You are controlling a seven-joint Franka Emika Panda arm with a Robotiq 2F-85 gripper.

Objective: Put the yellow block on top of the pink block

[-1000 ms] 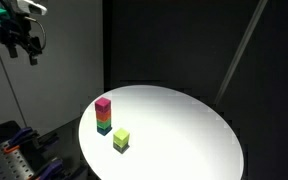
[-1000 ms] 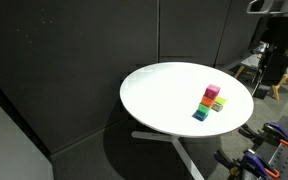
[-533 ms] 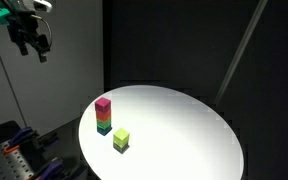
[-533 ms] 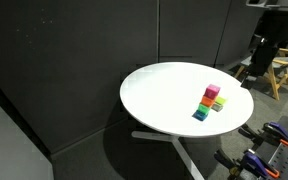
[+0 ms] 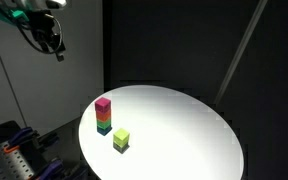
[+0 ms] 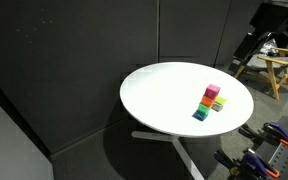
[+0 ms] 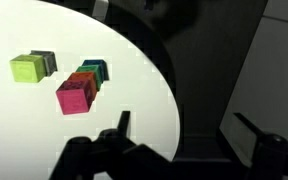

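Observation:
The yellow block (image 5: 121, 136) sits on a grey cube on the white round table (image 5: 184, 130), beside a short stack topped by the pink block (image 5: 103, 103). Both also show in an exterior view, yellow block (image 6: 220, 102) and pink block (image 6: 213, 91). In the wrist view the yellow block (image 7: 26, 68) lies left of the pink block (image 7: 74, 97). My gripper (image 5: 52, 42) hangs high above and off the table's edge, far from the blocks. It is open and empty in the wrist view (image 7: 187, 125).
Under the pink block the stack has a red-orange cube (image 7: 83, 80) and a green cube (image 5: 103, 125), with a dark teal cube (image 7: 94, 69) at the bottom. Black walls surround the table (image 6: 164, 95). A wooden chair (image 6: 275, 70) and clamps (image 6: 274, 131) lie off the table.
My gripper has moved sideways toward the table at about the same height. The blocks have not moved.

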